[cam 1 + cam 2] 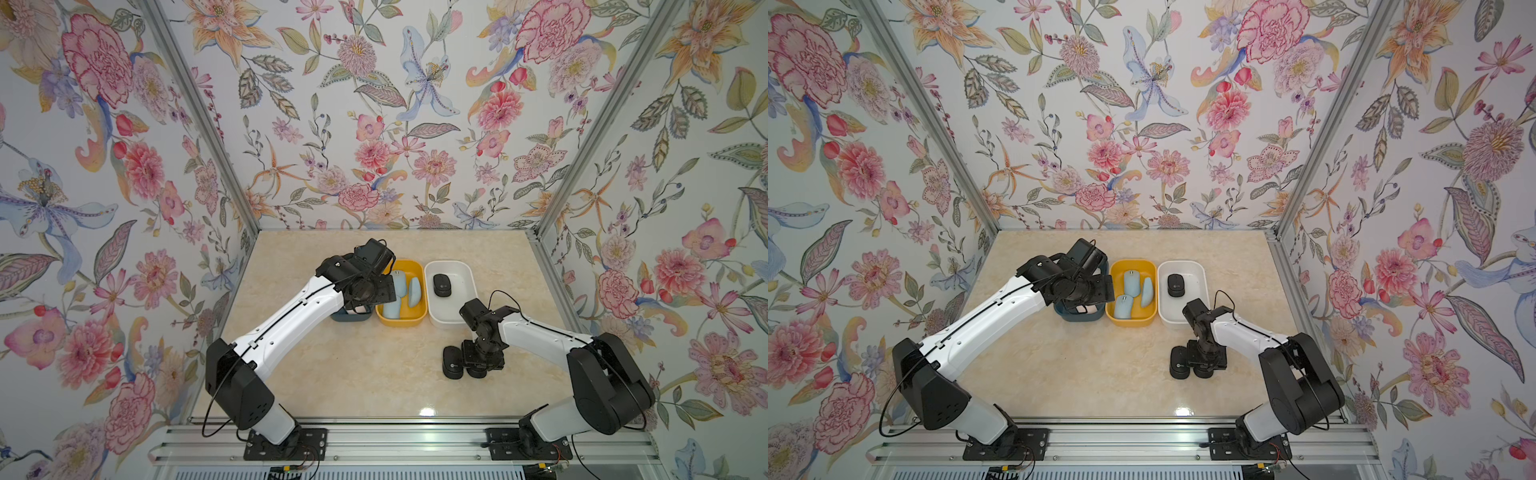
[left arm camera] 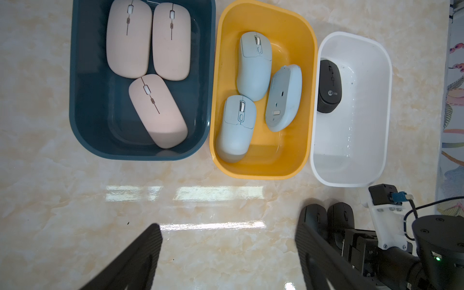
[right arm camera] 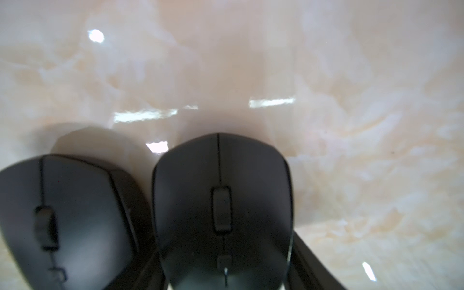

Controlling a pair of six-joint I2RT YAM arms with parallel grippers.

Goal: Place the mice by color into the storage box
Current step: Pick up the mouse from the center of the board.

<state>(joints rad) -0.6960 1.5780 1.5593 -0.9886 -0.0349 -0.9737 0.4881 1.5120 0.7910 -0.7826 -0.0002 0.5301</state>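
A short black oval mouse (image 3: pixel 222 213) is pinched by the right gripper (image 1: pixel 477 368) toward the right edge of the marble worktop (image 1: pixel 353 374); the left gripper (image 2: pixel 227 233) is spread. Lifting into the white plastic bin (image 1: pixel 461 309) is judged next.

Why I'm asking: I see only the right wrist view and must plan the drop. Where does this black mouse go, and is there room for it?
Observer: Your gripped black mouse belongs in the white bin, toward the back wall from the right gripper; one boxed black mouse lies there, with bare floor beside it.
Operator: Are the other bins finished?
Observer: The yellow bin holds three light blue mice.
Operator: And pink?
Observer: Three pink mice lie in the dark blue bin, below the open left gripper.
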